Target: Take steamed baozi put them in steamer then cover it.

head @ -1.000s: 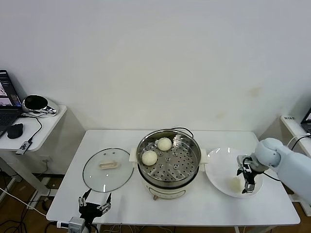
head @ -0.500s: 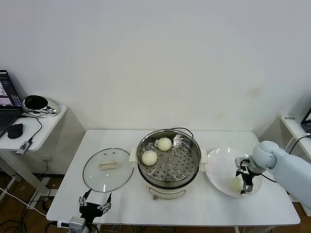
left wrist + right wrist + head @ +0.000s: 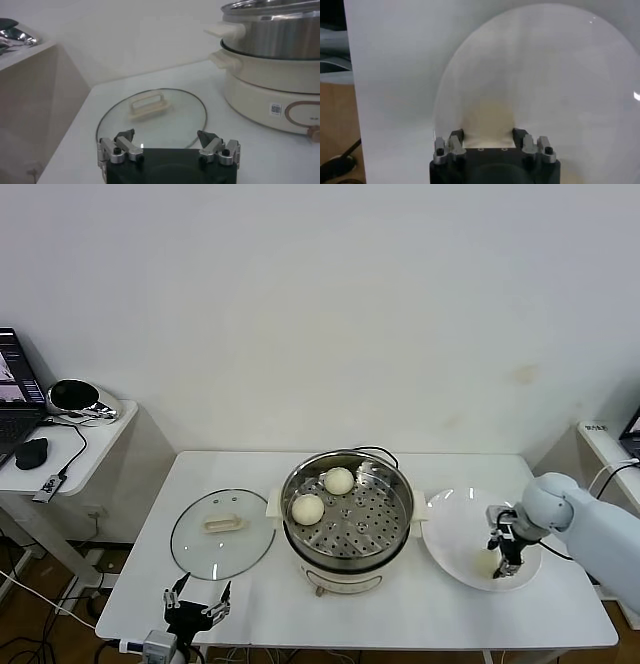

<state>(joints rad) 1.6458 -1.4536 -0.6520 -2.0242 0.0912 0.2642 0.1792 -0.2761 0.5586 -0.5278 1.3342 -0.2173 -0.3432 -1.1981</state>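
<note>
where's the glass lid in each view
Head view: the glass lid lies flat on the table, left of the steamer.
Left wrist view: lid just beyond the open left gripper, beside the steamer.
Right wrist view: not in it.
Shared landmark: the steamer, in the head and left wrist views.

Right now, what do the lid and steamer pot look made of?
Lid: clear glass with a metal rim, since the table shows through; the cream handle is probably plastic. Steamer: shiny, mirror-like steel wall and perforated tray, on a cream, likely plastic base.
</note>
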